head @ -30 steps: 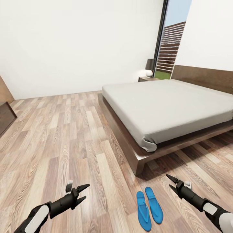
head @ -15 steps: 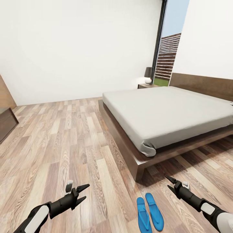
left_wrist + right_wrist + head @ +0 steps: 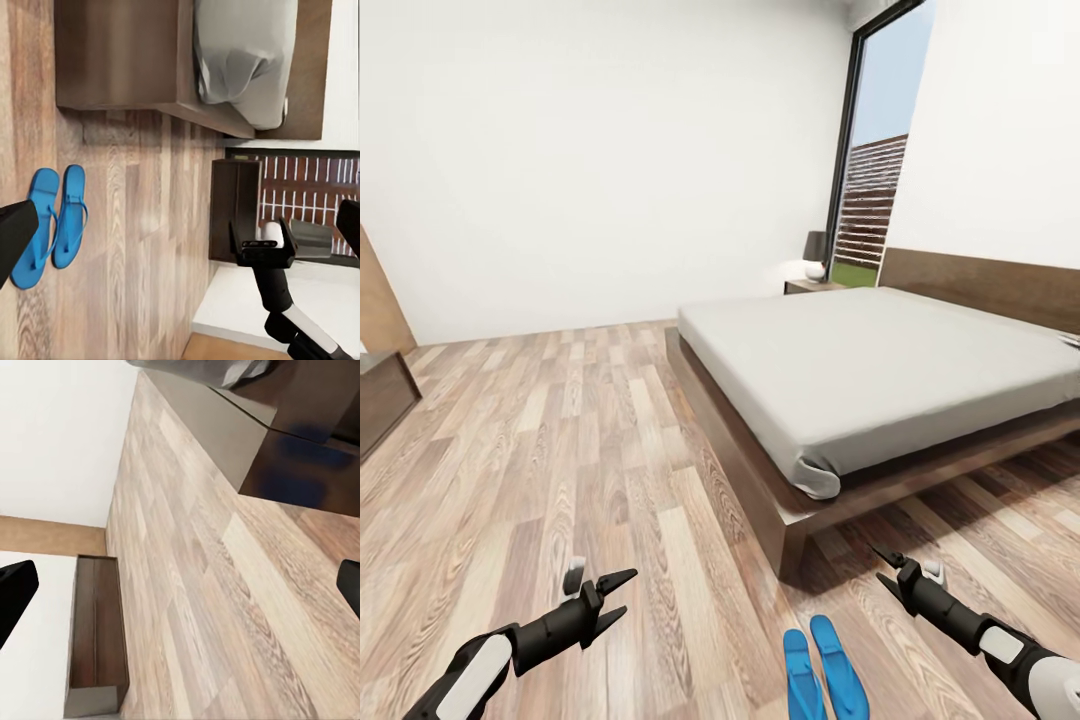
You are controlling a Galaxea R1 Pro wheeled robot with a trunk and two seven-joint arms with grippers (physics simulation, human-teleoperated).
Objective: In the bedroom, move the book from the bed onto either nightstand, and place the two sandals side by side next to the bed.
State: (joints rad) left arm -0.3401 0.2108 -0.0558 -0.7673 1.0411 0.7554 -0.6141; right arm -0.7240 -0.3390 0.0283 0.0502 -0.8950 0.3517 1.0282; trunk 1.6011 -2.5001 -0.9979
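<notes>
The two sandals (image 3: 810,672), bright blue flip-flops, lie side by side on the plank floor just off the near corner of the bed (image 3: 880,370). The left wrist view shows the sandals (image 3: 52,225) too. The bed has a dark wood frame and a bare grey mattress. A nightstand (image 3: 812,286) with a lamp stands at its far side by the window. The book is partly in view on the bed, at the right edge of the head view. My left gripper (image 3: 612,596) hangs open over bare floor, left of the sandals. My right gripper (image 3: 887,571) is open above the floor, right of them, holding nothing.
A long low dark cabinet (image 3: 380,395) stands against the left wall, also in the right wrist view as the cabinet (image 3: 94,637). A tall black-framed window (image 3: 870,150) is behind the nightstand. Wood floor stretches wide between the cabinet and the bed.
The whole picture has shifted: the camera moved, so the bed and sandals sit lower in view and the sandals are partly cut off. Both arms keep their pose.
</notes>
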